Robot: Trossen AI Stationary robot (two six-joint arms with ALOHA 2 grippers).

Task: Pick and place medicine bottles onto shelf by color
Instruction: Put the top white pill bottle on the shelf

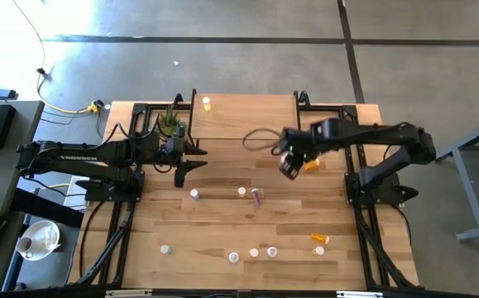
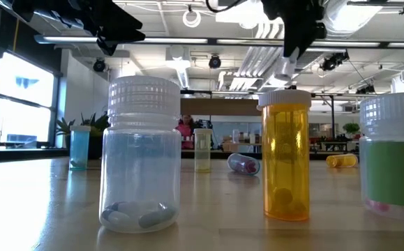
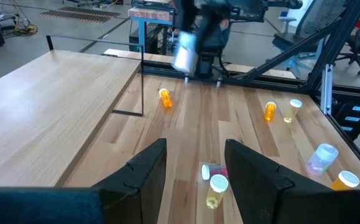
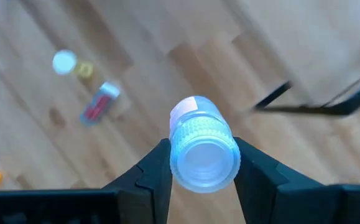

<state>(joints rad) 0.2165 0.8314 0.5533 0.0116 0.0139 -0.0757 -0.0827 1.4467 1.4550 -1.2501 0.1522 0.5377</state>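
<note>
My right gripper [image 1: 289,165] is shut on a pale bottle with a white cap [image 4: 203,149], lifted above the table just in front of the shelf [image 1: 243,116]. An orange bottle [image 1: 311,165] lies on its side on the table beside it. One yellow bottle [image 1: 207,103] stands on the shelf's far left corner. My left gripper [image 1: 191,157] is open and empty, off the shelf's near left corner; in its wrist view [image 3: 192,180] a yellow bottle [image 3: 216,190] stands on the table beyond its fingers and a pinkish one [image 3: 212,171] lies there. My right gripper pinches the pale bottle between its two fingers at the cap end [image 4: 180,168], one finger on each side. The cap faces the wrist camera and the body [image 4: 195,112] points away along the fingers. The bottle is lifted clear of the table, tilted [image 3: 184,51].
Three bottles [image 1: 241,192] are at mid-table. Several more stand near the front edge [image 1: 254,252], with an orange one lying there [image 1: 319,238]. A small green plant [image 1: 170,122] stands left of the shelf. Black frame rails run along both table sides.
</note>
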